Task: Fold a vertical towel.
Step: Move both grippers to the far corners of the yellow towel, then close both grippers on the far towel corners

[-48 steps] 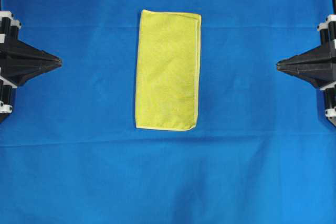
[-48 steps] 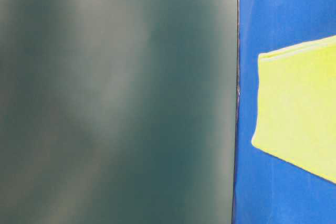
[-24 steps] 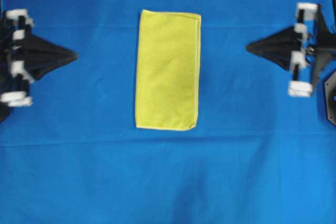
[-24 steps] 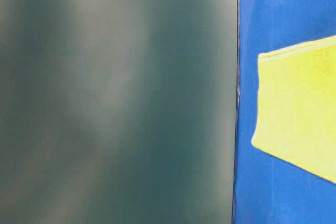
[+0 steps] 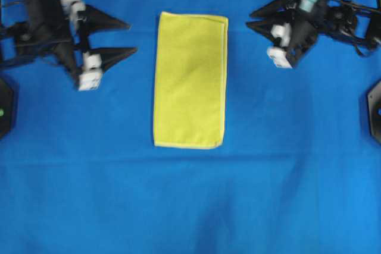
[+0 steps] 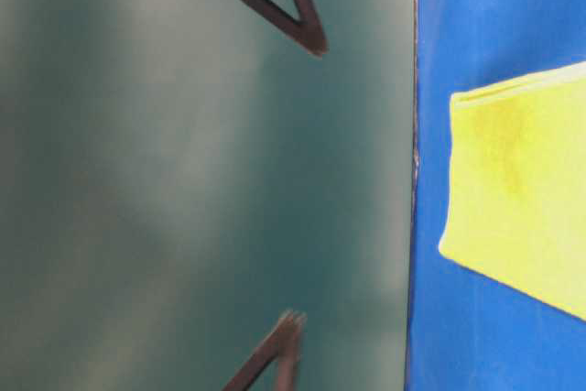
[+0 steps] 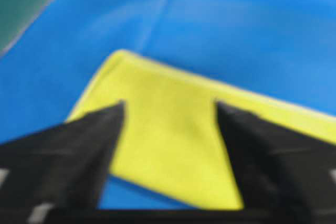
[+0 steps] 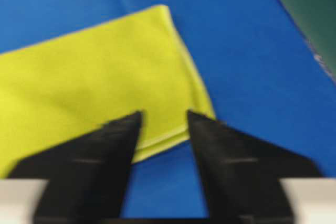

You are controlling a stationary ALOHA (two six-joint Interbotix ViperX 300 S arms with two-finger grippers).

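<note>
Towel (image 5: 190, 80) flat on blue cloth (image 5: 190, 200) over surface, nothing atop; left pincer (image 5: 127, 38) and right pincer (image 5: 250, 19) flank it, both spread, empty.

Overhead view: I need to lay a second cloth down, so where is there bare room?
The wide blue cloth below the towel is bare. Crowded: the top strip, where the open left gripper and right gripper flank the towel.

Through my left wrist camera, the left gripper (image 7: 169, 109) has its two black fingers (image 7: 68, 150) spread wide, framing a corner of the yellow towel (image 7: 168, 140) lying on the blue cloth (image 7: 236, 35); everything's blurred.
</note>
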